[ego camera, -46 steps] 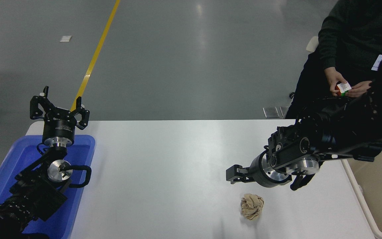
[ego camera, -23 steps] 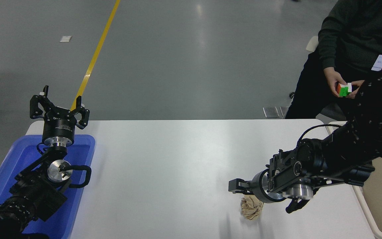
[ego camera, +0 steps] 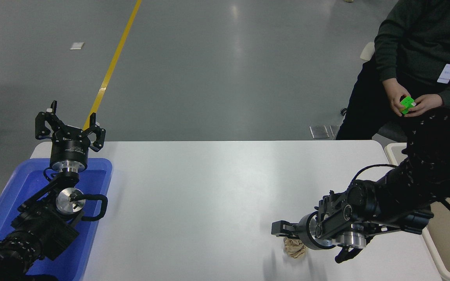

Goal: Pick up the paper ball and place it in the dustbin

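Grasp step: right black gripper (ego camera: pixel 293 242) low over the crumpled tan-brown paper ball (ego camera: pixel 294 248) at the white table's (ego camera: pixel 193 203) near right, fingers spread and straddling it, unclosed; next, clench, lift, swing right to the beige plastic dustbin (ego camera: pixel 449 238).

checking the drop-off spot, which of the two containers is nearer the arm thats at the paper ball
The beige dustbin at the table's right edge, right beside the right gripper over the paper ball. The blue tray sits at the far left, under the parked left gripper.

Two grippers (ego camera: pixel 70 127) (ego camera: pixel 307 242), one paper ball (ego camera: pixel 294 248), one dustbin (ego camera: pixel 436 249).
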{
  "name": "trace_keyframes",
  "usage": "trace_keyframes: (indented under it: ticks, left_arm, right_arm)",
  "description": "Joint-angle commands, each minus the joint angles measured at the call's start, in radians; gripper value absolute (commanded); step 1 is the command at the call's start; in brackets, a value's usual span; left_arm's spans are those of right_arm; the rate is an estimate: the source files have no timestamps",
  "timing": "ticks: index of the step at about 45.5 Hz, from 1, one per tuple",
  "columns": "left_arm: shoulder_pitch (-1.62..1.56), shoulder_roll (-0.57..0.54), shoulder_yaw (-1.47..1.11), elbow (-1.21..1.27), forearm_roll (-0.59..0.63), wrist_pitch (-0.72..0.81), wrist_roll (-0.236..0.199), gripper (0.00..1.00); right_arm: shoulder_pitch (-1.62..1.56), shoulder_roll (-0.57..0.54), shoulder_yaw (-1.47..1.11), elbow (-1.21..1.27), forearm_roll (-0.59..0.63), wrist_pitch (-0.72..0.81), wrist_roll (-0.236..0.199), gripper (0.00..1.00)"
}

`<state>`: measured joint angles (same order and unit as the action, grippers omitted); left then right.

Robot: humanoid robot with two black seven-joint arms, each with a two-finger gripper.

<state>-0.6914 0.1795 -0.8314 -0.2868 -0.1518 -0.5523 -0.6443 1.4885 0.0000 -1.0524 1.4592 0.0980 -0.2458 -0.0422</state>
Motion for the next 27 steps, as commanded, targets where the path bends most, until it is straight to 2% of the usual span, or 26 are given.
trace_keyframes:
  ticks: [1, 12, 17, 19, 22, 25, 27]
  left_arm:
    - [0.000, 0.000, 0.000, 0.000, 0.000, 0.000, 0.000, 0.99]
    - [0.000, 0.000, 0.000, 0.000, 0.000, 0.000, 0.000, 0.99]
    - [0.000, 0.000, 0.000, 0.000, 0.000, 0.000, 0.000, 0.99]
    - [0.000, 0.000, 0.000, 0.000, 0.000, 0.000, 0.000, 0.99]
    - [0.000, 0.000, 0.000, 0.000, 0.000, 0.000, 0.000, 0.99]
    - [0.000, 0.000, 0.000, 0.000, 0.000, 0.000, 0.000, 0.99]
    - [0.000, 0.000, 0.000, 0.000, 0.000, 0.000, 0.000, 0.99]
  right_arm:
    - [-0.021, 0.000, 0.009, -0.010, -0.007, -0.004, 0.015, 0.99]
    - [-0.039, 0.000, 0.037, -0.043, -0.009, -0.007, 0.036, 0.97]
    - [-0.051, 0.000, 0.035, -0.054, -0.009, -0.007, 0.039, 0.91]
    - [-0.057, 0.000, 0.035, -0.057, -0.011, -0.007, 0.044, 0.87]
    - [-0.070, 0.000, 0.035, -0.062, -0.014, -0.007, 0.056, 0.76]
    - [-0.082, 0.000, 0.035, -0.065, -0.015, -0.007, 0.058, 0.74]
    - [-0.090, 0.000, 0.035, -0.066, -0.023, -0.007, 0.058, 0.65]
